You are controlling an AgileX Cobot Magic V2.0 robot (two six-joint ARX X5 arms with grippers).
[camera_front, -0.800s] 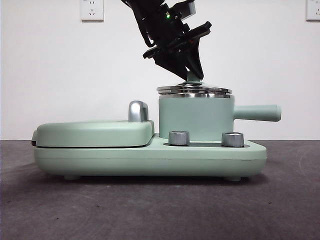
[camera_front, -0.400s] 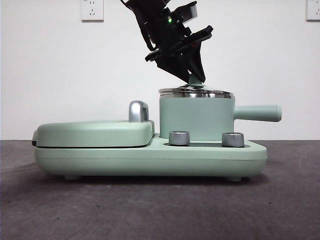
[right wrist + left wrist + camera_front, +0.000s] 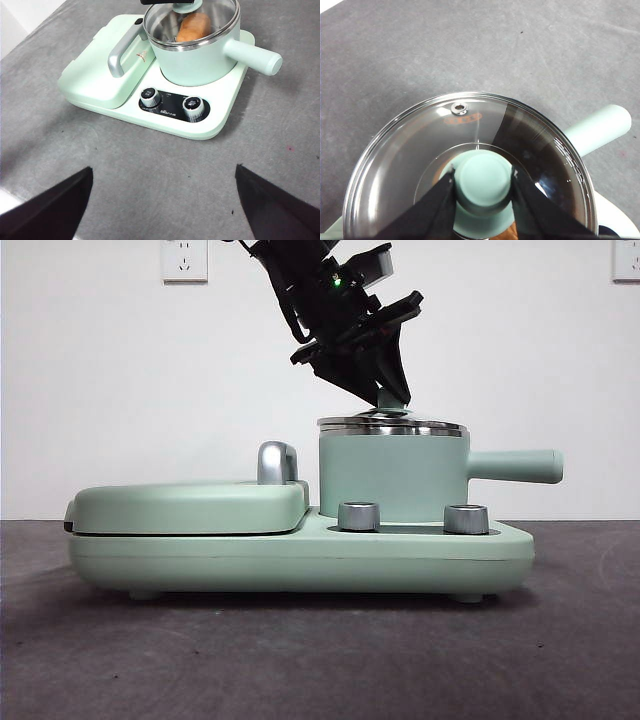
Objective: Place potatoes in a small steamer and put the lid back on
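Lid had settled onto the small steamer — left gripper pinched its knob; next — release, lift away.

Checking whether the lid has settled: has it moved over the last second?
Yes. The lid dropped slightly and now lies level on the small steamer, with the left hand around its knob.

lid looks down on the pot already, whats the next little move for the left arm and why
Probably open the left gripper and lift straight up. Its jaws sit against the lid's knob, the lid rests level on the pot, and the potato shows inside through the glass. The right gripper waits, open, back from the cooker.
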